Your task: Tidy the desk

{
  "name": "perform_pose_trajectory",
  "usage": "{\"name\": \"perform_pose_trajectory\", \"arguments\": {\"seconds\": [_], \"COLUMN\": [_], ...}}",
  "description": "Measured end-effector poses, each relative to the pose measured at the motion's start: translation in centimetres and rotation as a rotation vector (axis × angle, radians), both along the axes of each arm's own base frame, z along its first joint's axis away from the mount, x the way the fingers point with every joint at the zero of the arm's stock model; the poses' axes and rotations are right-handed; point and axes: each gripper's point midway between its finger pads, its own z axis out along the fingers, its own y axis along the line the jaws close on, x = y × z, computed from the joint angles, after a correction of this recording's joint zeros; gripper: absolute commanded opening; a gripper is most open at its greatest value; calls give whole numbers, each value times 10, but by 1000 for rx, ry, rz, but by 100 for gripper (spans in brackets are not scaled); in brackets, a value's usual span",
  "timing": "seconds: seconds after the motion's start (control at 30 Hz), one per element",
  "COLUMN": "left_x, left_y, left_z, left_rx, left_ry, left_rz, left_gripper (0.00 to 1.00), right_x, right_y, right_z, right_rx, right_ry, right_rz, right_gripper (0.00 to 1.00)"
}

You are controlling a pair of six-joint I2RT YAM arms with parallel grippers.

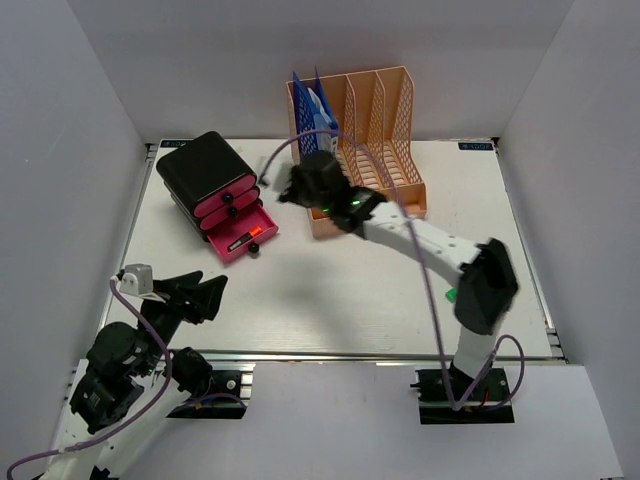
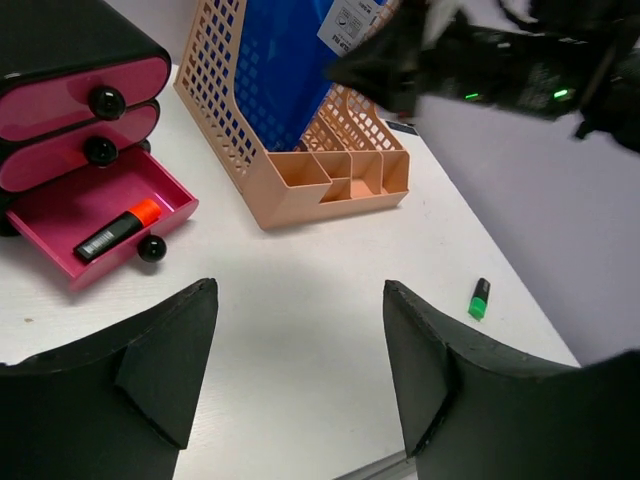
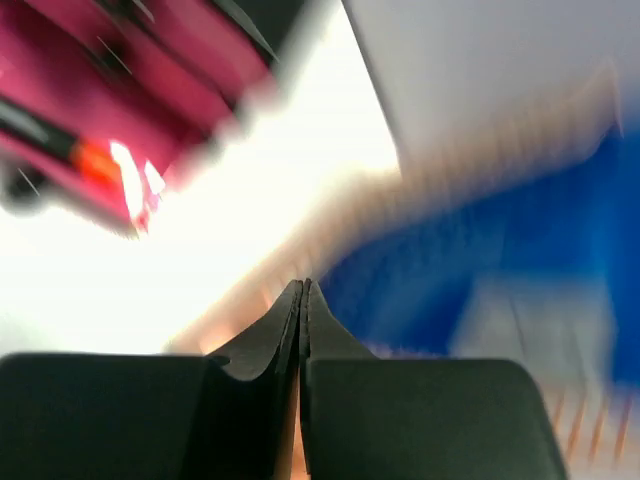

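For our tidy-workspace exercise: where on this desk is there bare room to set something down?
Bare: the broad middle of the desk, bordered by the open drawer, the file rack and the near rail; also the far corner right of the rack. Crowded: the gap between that drawer and rack, under the right gripper.

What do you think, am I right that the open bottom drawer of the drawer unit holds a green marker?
Not quite. The open bottom drawer holds an orange and black marker, as the left wrist view shows. The green marker lies out on the desk, apart from the drawer unit.
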Motion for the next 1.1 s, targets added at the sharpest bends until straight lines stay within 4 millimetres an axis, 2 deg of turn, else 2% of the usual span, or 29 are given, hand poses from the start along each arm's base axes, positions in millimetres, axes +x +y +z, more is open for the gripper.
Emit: {"name": "perform_pose_trajectory", "arguments": {"seconds": [0.07, 0.2, 0.23, 0.27, 0.3, 0.33, 0.37, 0.4, 0.43, 0.5, 0.67, 0.8, 0.87, 0.93, 1.0, 1.1], "left_x": [-1, -1, -1, -2, -2, -2, -2, -2, -2, -2, -2, -2, -1, 0, 2, 4], "left_y": [0, -1, -1, -2, -3, -3, -4, -4, -4, -4, -4, -5, -5, -6, -8, -9], "left_z": [1, 0, 0, 1, 1, 1, 1, 2, 3, 3, 3, 3, 2, 1, -1, -3], "left_rx": [-3, 2, 5, 5, 4, 4, 3, 2, 3, 4, 2, 3, 5, 11, 19, 28], "left_ry": [-4, -6, -7, -9, -11, -13, -15, -17, -19, -21, -20, -19, -16, -11, -2, 7], "left_rz": [-2, -10, -13, -15, -19, -22, -25, -26, -27, -28, -28, -28, -29, -29, -30, -31], "left_gripper": [69, 63, 63, 62, 63, 62, 63, 66, 68, 74, 79, 80, 80, 80, 80, 80], "right_x": [11, 50, 56, 60, 59, 54, 45, 33, 23, 0, -49, -73, -84, -98, -120, -150], "right_y": [-56, -204, -235, -268, -294, -313, -325, -337, -344, -360, -391, -408, -413, -413, -412, -413], "right_z": [4, 1, -2, -6, -13, -24, -34, -49, -60, -85, -130, -142, -144, -145, -152, -172], "right_rx": [34, 86, 91, 100, 104, 110, 109, 105, 108, 97, 47, -35, -97, -175, -275, -420], "right_ry": [77, 219, 249, 285, 327, 382, 436, 506, 565, 687, 974, 1043, 1000, 922, 818, 677], "right_rz": [-112, -444, -519, -600, -668, -718, -746, -774, -792, -824, -841, -724, -611, -467, -303, -101], "right_gripper": [0, 0, 0, 11, 35, 43, 51, 70, 79, 88, 88, 81, 76, 78, 84, 87]}}
